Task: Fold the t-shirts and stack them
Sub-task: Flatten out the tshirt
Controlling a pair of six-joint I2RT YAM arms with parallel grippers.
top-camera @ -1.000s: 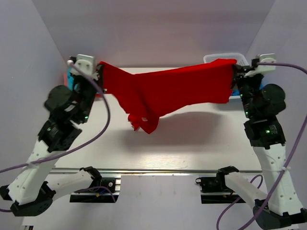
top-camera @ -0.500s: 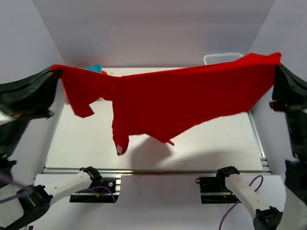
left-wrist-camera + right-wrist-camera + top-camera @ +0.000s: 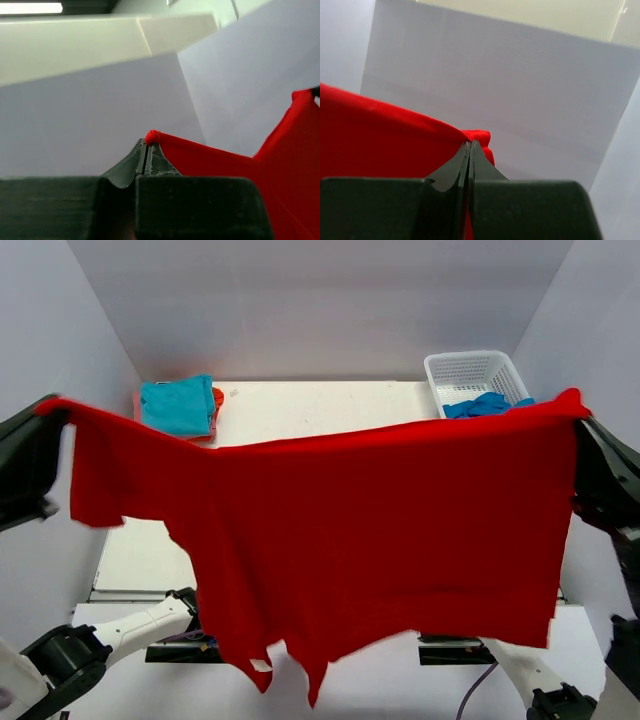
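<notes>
Above the table point(image 3: 320, 415), the red t-shirt point(image 3: 380, 530) hangs spread wide between my two grippers
It curtains most of the top view; behind it the white basket point(image 3: 470, 370) and the folded turquoise t-shirt point(image 3: 178, 405) sit at the far corners. My left gripper point(image 3: 146, 148) and right gripper point(image 3: 470, 146) each pinch a top corner, just a nub of cloth past the tips. So thin a pinch could slip under the shirt's weight, I judge, dropping it crumpled. No writing is readable
</notes>
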